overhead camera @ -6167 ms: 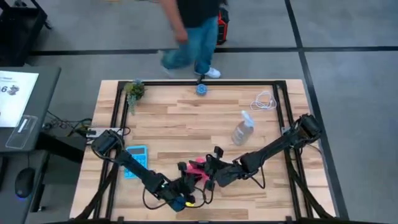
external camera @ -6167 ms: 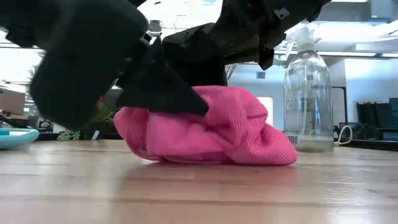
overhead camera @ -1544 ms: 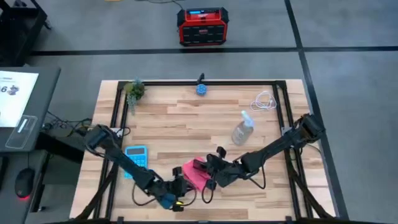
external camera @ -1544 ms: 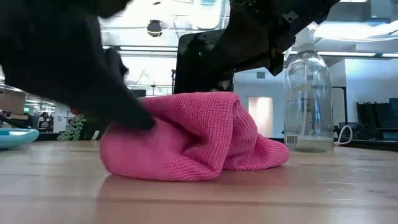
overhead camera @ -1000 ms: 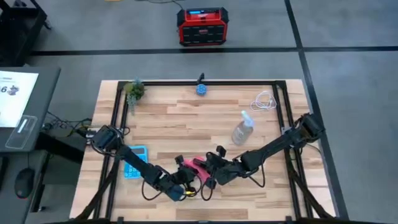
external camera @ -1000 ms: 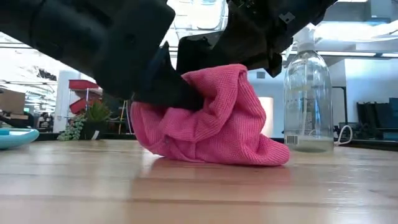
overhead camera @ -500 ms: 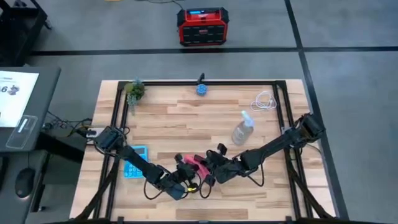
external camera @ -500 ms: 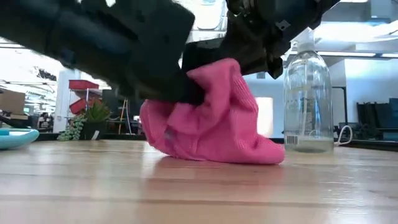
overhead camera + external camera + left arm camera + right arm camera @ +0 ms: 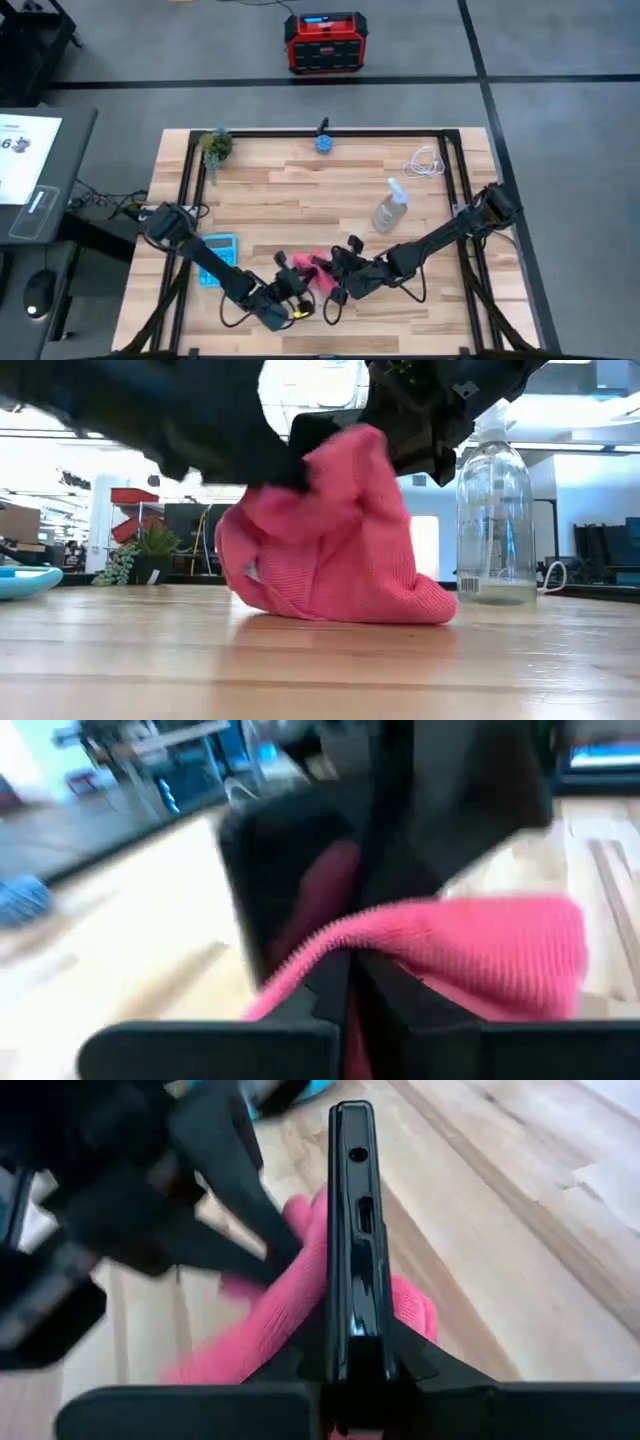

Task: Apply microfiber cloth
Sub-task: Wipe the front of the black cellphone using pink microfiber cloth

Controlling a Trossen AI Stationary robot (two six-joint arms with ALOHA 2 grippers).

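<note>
The microfiber cloth (image 9: 330, 540) is bunched against the black phone (image 9: 352, 1230), its lower folds resting on the table (image 9: 300, 200) near the spray bottle (image 9: 390, 210). The left gripper (image 9: 350, 985) pinches the cloth's upper edge; the right gripper (image 9: 350, 1370) clamps the phone upright on its edge. A hard wipe could twist the phone loose, or the cloth's edge could slip free.

- A robot lab or test workshop, not a home
- A butcher-block tabletop (image 9: 300, 200) framed in black rails stands on a grey concrete floor (image 9: 560, 60) marked with dark lines
- A red and black portable power unit (image 9: 323, 43) sits on the floor beyond the tabletop's far edge
- A side desk with a printed sheet and a mouse (image 9: 38, 293) stands off the tabletop's left edge
- The low view looks into a bright open hall with ceiling lights (image 9: 310, 380) and more equipment racks (image 9: 605, 550)
</note>
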